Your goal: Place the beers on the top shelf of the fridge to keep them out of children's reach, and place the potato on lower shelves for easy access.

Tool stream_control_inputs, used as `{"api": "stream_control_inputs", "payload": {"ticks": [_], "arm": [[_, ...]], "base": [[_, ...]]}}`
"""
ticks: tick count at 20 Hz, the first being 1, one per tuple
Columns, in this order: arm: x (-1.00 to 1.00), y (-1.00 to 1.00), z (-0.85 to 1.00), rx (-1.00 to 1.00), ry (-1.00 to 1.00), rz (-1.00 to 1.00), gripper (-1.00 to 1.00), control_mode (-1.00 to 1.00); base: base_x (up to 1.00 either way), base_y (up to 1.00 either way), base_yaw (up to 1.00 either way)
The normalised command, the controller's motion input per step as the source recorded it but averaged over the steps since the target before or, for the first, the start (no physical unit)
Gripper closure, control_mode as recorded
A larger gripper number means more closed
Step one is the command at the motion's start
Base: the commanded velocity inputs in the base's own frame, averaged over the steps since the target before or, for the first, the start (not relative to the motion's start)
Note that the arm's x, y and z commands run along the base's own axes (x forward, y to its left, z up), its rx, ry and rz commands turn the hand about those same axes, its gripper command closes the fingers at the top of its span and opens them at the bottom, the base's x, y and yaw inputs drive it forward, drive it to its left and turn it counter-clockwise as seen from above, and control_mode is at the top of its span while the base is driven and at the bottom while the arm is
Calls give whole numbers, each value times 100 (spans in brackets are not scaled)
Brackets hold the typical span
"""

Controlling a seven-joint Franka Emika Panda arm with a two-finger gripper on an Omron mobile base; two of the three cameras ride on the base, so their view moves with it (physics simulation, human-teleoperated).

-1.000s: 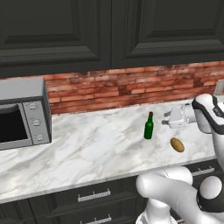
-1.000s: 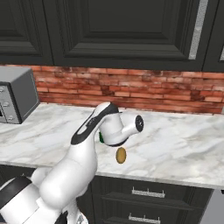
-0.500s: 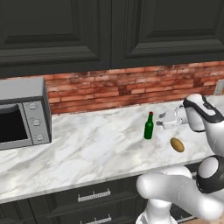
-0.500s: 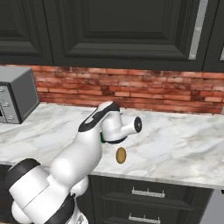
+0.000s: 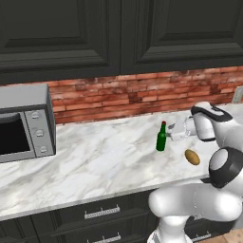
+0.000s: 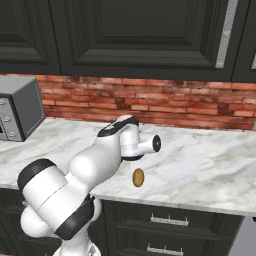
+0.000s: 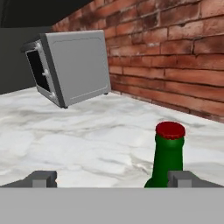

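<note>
The gripper [image 7: 111, 178] stands wide, holding nothing, its right fingertip [image 7: 183, 178] level with the neck of the dark green beer bottle [image 5: 162, 137] and just beside it — whether it touches the glass I cannot tell. The bottle stands upright, red cap [image 7: 170, 130] on, about midway between the brick backsplash [image 5: 142, 95] and the counter's near edge, with bare marble all around it. The potato [image 5: 192, 157] lies to the bottle's right and nearer to me, close to the front edge of the marble counter [image 5: 95, 166] and apart from the bottle. Far off to the left a grey microwave [image 5: 23, 123] sits against the wall — a long open stretch of counter runs between it and the bottle. Dark cabinets [image 6: 140, 35] hang above the bricks, and dark drawers [image 6: 165, 225] with metal handles run below the counter.
</note>
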Motion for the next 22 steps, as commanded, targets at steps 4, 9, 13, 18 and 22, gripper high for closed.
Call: {"api": "stream_control_inputs", "payload": {"ticks": [4, 9, 13, 18, 22], "arm": [[35, 0, -23, 1, 0, 0, -100, -100], [34, 0, -20, 2, 0, 1, -100, -100], [29, -12, -24, 1, 0, 0, -100, -100], [28, -15, -21, 1, 0, 0, -100, -100], [35, -1, -11, 0, 0, 0, -100, -100]], "base": [[0, 0, 0], [0, 0, 0], [0, 0, 0], [0, 0, 0], [0, 0, 0]]}}
